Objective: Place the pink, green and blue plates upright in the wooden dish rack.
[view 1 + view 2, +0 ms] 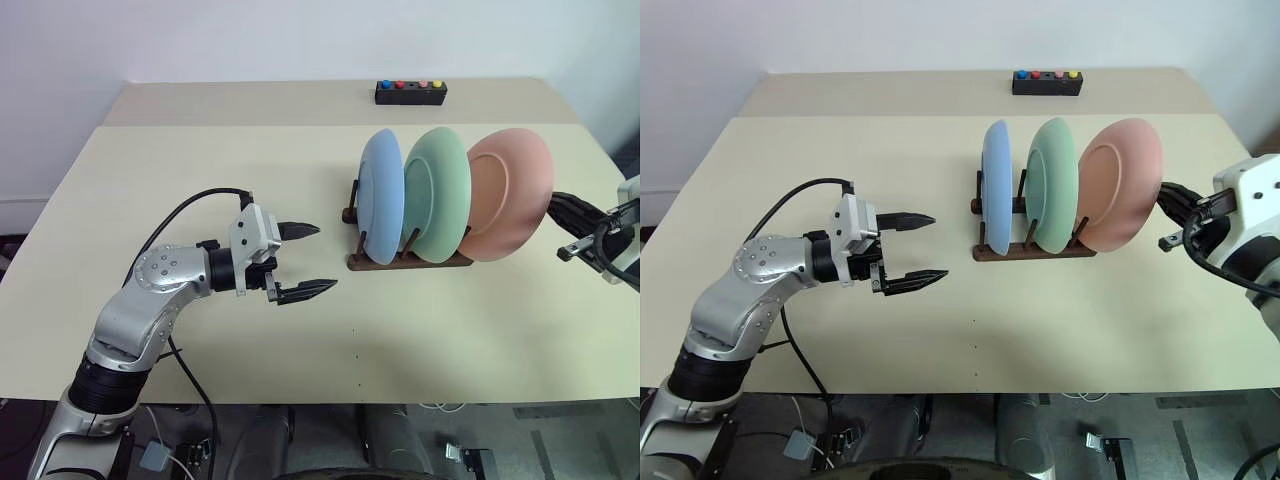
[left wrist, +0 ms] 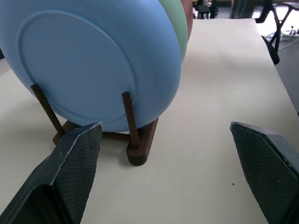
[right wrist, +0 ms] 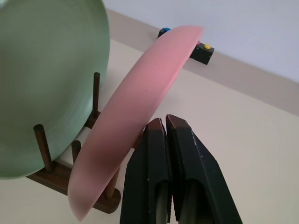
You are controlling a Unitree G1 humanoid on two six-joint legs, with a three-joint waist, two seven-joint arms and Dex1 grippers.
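Three plates stand upright in the wooden dish rack: the blue plate at its left end, the green plate in the middle, and the pink plate at the right end, leaning to the right. My right gripper is shut with nothing between its fingers. Its tips sit right at the pink plate's front; I cannot tell if they touch it. My left gripper hovers open and empty over the table, left of the rack, pointing at the blue plate.
A small black box with coloured buttons sits at the back of the table. The table's right edge runs close behind my right gripper.
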